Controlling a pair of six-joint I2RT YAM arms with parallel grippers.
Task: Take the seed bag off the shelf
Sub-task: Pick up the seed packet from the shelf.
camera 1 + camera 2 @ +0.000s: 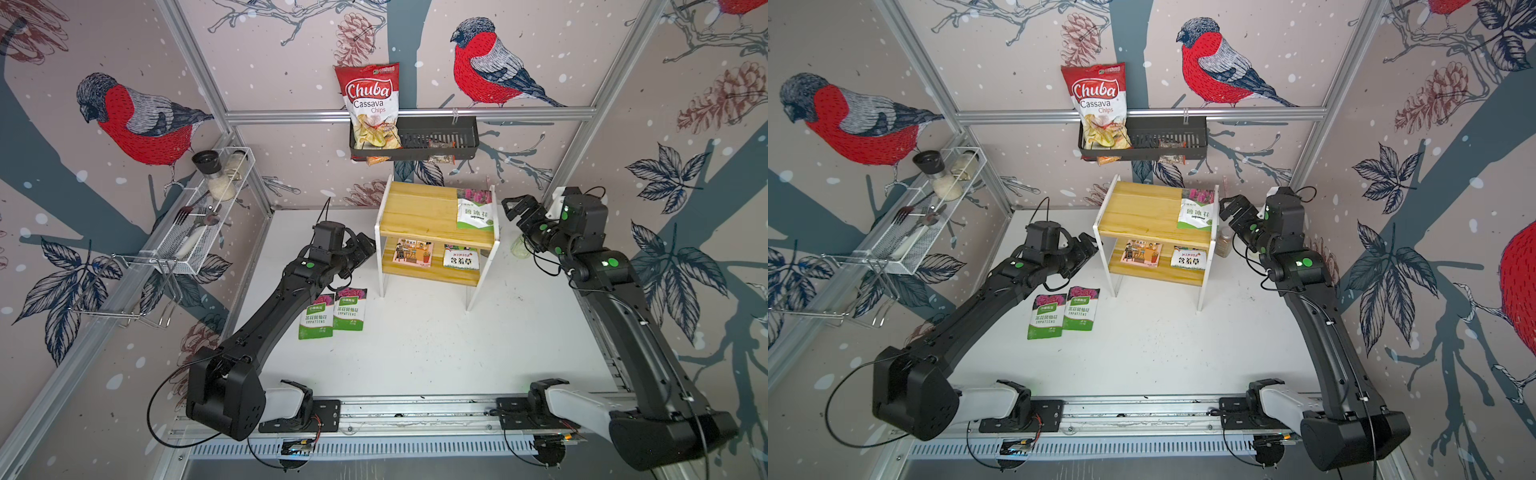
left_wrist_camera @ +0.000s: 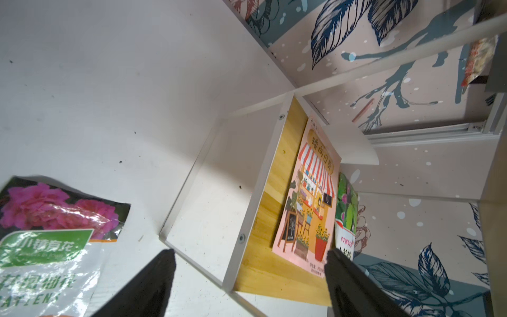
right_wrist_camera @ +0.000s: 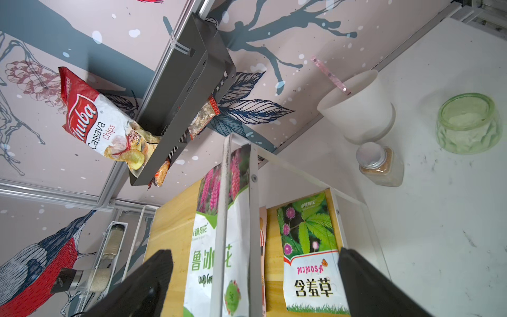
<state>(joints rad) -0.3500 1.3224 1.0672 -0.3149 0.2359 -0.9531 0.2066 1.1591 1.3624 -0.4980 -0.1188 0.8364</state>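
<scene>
Left tool [image 2: 250,254] is wide and empty, aimed into the shelf [image 1: 419,208], probably for the pink seed bag [image 2: 310,197]; right tool [image 3: 253,252], wide too, flanks the upper bag [image 1: 475,210].

1. Red-and-white "Chuba Cassava Chips" foil bag [image 1: 368,104]: upright in a black slotted metal wall basket [image 1: 461,133], at the end nearer the left jaws. Sits higher than left jaws and right jaws alike.
2. White wire-mesh rack [image 1: 199,253]: well outside the left jaws. Holds black-capped grinder [image 1: 206,163], metal fork [image 1: 183,216].
3. White plastic cup [image 3: 356,109], silver-lidded clear jar [image 3: 381,164], pale green glass bowl [image 3: 467,123]: on white table [image 3: 439,219], near right jaws, lower than them.
</scene>
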